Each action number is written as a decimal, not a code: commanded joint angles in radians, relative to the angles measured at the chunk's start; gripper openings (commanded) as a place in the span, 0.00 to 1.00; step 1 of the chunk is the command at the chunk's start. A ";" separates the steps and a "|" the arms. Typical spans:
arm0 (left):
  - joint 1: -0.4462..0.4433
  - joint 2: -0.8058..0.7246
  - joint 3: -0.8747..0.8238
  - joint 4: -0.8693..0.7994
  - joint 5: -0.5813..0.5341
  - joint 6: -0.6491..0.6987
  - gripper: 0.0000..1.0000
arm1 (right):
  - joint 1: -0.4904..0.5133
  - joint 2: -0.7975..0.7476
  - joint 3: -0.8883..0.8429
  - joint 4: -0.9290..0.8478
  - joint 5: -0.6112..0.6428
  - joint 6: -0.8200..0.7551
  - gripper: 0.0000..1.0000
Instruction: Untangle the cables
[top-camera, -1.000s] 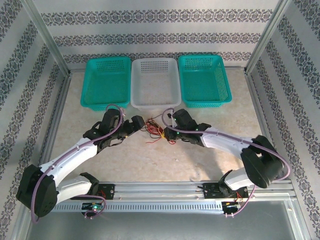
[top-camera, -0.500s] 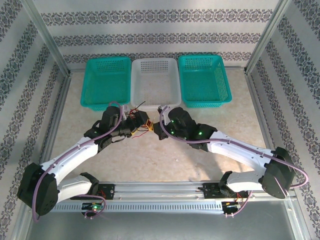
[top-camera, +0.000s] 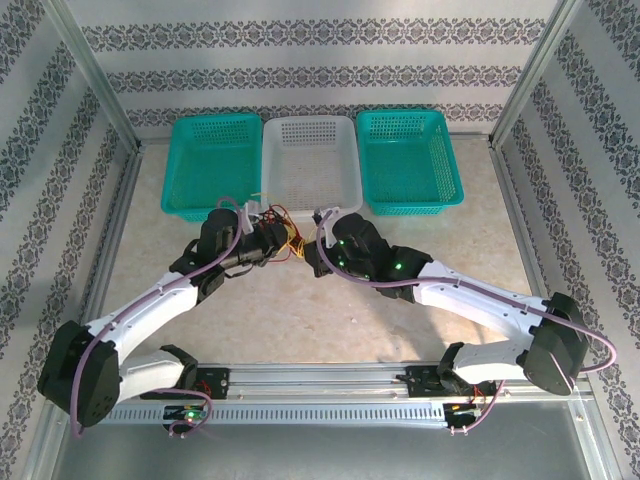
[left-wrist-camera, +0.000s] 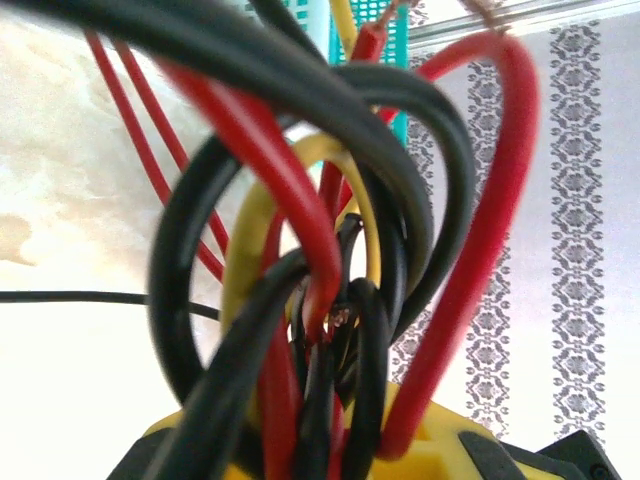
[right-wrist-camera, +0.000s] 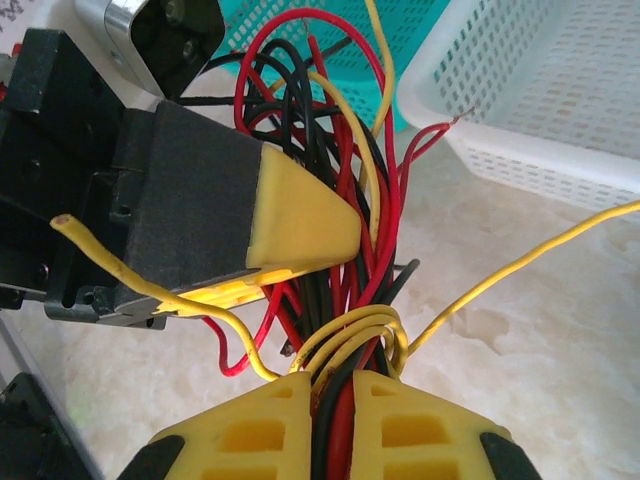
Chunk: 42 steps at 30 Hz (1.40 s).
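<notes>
Locate the thin, curly red, black and yellow cables (top-camera: 284, 236) bunched as one knot over the middle of the pale stone-patterned bench (top-camera: 300, 320), nearer its far edge, just before the near rim of the white perforated plastic basket (top-camera: 310, 170). Note the left gripper (top-camera: 272, 242) clamped shut on one side of the knot and the right gripper (top-camera: 312, 252) pinched tight on the other, with yellow pads (right-wrist-camera: 250, 430) squeezing several strands at once. Read this two-ended hold as preparation for drawing the knot apart. Expect multi-strand grips to tighten the knot rather than free it; regrip on single strands if so
</notes>
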<state>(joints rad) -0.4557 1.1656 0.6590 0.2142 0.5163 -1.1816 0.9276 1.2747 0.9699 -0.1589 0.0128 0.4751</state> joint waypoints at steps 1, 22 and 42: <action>0.014 0.010 0.005 0.206 0.071 -0.019 0.00 | 0.020 -0.077 0.056 -0.026 0.080 0.014 0.28; 0.040 0.106 -0.010 0.822 0.234 -0.123 0.00 | -0.310 -0.184 0.235 -0.220 -0.294 0.303 0.74; 0.040 0.109 0.012 0.979 0.364 -0.204 0.00 | -0.368 -0.103 0.193 -0.023 -0.362 0.407 0.16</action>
<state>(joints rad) -0.4232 1.2839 0.6525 1.0866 0.8543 -1.3636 0.5663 1.1751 1.1873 -0.2298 -0.3321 0.8642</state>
